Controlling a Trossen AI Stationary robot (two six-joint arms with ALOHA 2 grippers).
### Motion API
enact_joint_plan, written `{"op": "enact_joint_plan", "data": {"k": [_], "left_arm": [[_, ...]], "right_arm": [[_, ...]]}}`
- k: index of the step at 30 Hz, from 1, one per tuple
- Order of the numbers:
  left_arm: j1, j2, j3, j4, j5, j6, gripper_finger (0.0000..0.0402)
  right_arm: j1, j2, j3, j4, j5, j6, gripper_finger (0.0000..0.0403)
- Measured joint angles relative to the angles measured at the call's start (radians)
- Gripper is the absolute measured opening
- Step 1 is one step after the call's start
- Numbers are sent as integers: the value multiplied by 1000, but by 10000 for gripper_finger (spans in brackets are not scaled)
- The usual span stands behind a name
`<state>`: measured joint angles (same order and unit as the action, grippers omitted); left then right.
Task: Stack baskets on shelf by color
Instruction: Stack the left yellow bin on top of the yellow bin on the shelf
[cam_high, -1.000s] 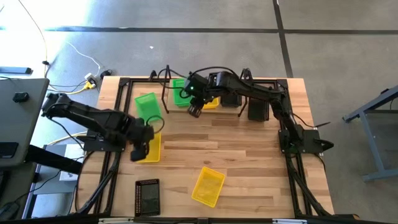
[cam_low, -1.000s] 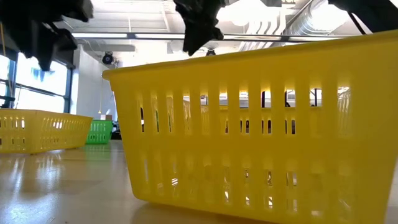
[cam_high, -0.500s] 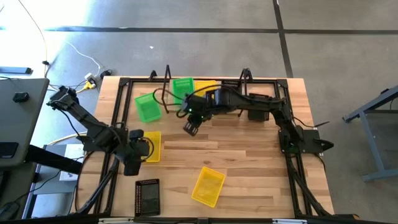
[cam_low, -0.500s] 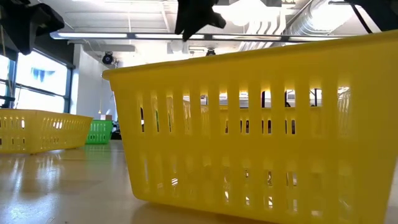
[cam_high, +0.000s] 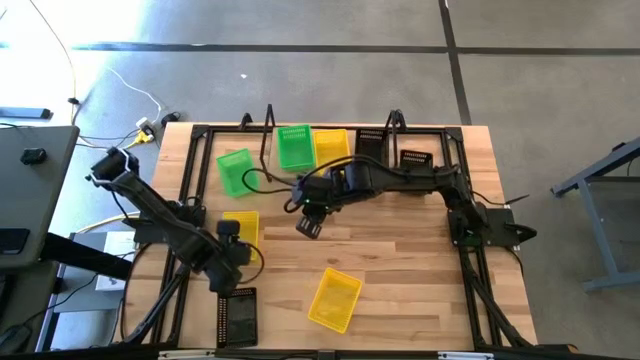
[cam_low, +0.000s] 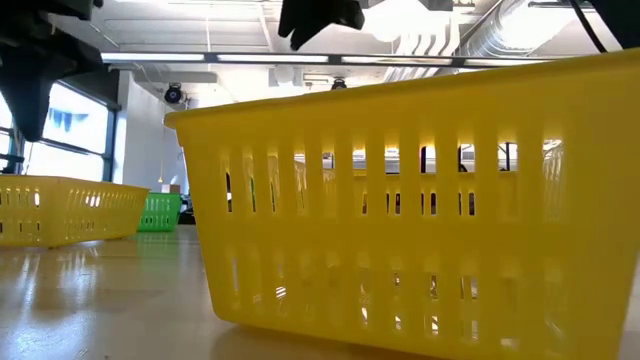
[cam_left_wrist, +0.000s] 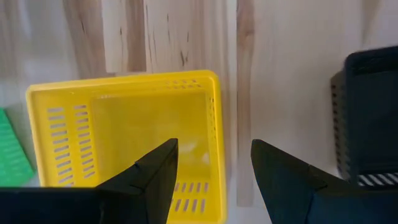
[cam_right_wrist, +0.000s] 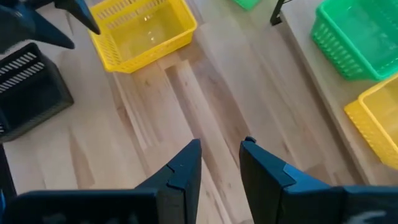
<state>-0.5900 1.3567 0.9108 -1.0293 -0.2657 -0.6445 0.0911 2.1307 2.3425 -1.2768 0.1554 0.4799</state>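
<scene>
On the shelf (cam_high: 267, 130) at the table's far edge stand a green basket (cam_high: 295, 147), a yellow basket (cam_high: 332, 145) and a black basket (cam_high: 371, 142). Another black basket (cam_high: 413, 158) sits just right of the shelf. On the tabletop rest a green basket (cam_high: 235, 170), two yellow baskets (cam_high: 241, 226) (cam_high: 335, 298) and a black basket (cam_high: 237, 315). My left gripper (cam_high: 228, 272) (cam_left_wrist: 214, 152) hovers open between the left yellow basket (cam_left_wrist: 124, 124) and the near black one (cam_left_wrist: 370, 112). My right gripper (cam_high: 308, 225) (cam_right_wrist: 221, 149) hangs open over bare wood near the table's middle.
The table's black metal frame (cam_high: 190, 200) runs along its left, right and far sides. The low view is mostly filled by the near yellow basket (cam_low: 400, 200). Bare wood lies at the table's middle and right (cam_high: 400, 250).
My right gripper has drawn back from the shelf toward the table's middle and near edge, leaving the green basket on the shelf. My left gripper has moved from over the left yellow basket toward the near edge, closer to the black basket.
</scene>
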Motion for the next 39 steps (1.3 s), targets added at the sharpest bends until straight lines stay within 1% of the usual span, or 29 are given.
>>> {"op": "enact_joint_plan", "data": {"k": [4, 13, 16, 23, 27, 31, 39], "left_arm": [[0, 53, 0, 6, 1, 0, 195], [1, 128, 0, 9, 11, 0, 195], [10, 154, 0, 9, 14, 0, 186], [42, 191, 0, 21, 19, 33, 141], [55, 191, 0, 45, 28, 54, 112], [67, 191, 0, 67, 54, 72, 79], [67, 190, 0, 84, 52, 83, 10]], "right_arm": [[8, 0, 0, -21, 0, 18, 94], [15, 0, 0, -36, 22, 44, 94], [15, 0, 0, -36, 28, 44, 94], [16, 0, 0, -36, 28, 44, 94], [16, 0, 0, -36, 28, 62, 94], [16, 0, 0, -40, 28, 66, 94], [16, 0, 0, -41, 27, 97, 94]]}}
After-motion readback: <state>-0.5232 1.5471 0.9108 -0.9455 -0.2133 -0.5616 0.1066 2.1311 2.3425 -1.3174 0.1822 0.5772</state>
